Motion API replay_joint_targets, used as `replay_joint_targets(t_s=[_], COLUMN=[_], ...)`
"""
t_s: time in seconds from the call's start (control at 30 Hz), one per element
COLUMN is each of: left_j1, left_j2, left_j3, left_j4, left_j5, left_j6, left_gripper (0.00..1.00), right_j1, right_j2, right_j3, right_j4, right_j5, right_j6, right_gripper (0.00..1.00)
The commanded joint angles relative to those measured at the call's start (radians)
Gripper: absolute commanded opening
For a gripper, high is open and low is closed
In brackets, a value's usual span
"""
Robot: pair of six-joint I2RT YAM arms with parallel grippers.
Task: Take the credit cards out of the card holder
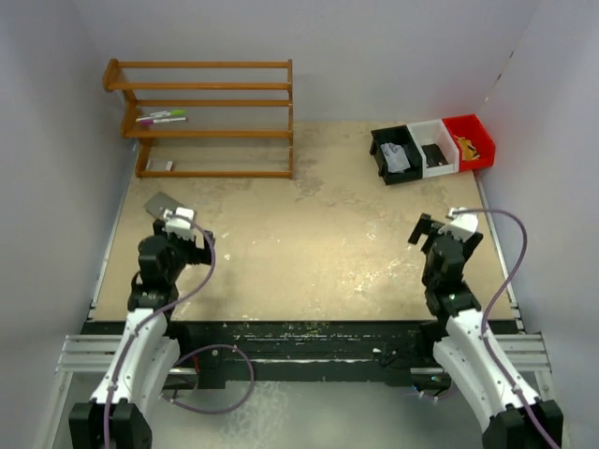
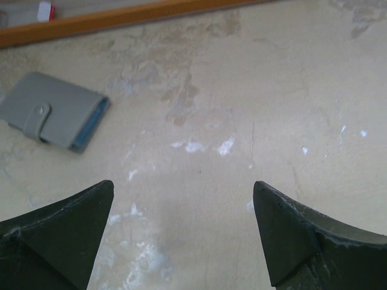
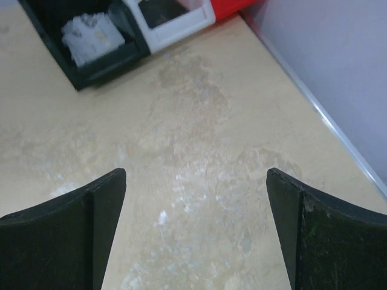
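Upper left in the left wrist view, the card holder (image 2: 54, 118) lies snapped shut on the counter (image 2: 254, 90), apart from the left jaws and off to their left. Left jaws and right jaws both stand wide open, empty.

A flat blue-grey rectangular folding card holder (image 2: 53, 118) lies closed and flat on the tan table (image 2: 254, 90). A strap tab with a small round snap wraps over one edge, and a blue strip shows along an adjacent edge. It sits askew to the table's edges, at the table's left side, towards the back. Being shut, it hides its inside.
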Motion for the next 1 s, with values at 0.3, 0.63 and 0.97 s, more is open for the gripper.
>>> replay_joint_targets(t_s=[0.3, 0.63, 0.97], left_j1=[0.013, 0.111, 0.216], left_j2=[0.448, 0.752, 0.981], left_j3=[0.834, 0.964, 1.088], left_j4=[-0.565, -0.58, -0.582], left_j5=[0.157, 0.07, 0.109], left_j6=[0.127, 0.229, 0.247], left_gripper=[0.99, 0.99, 0.99], right_j1=[0.0, 0.0, 0.0], right_j2=[0.351, 0.84, 1.297], right_j3=[0.648, 1.003, 1.331], right_j4=[-0.33, -0.303, -0.343], right_j5=[-0.092, -0.224, -0.23], right_j6=[0.346, 0.174, 0.112], right_gripper=[1.0, 0.99, 0.86])
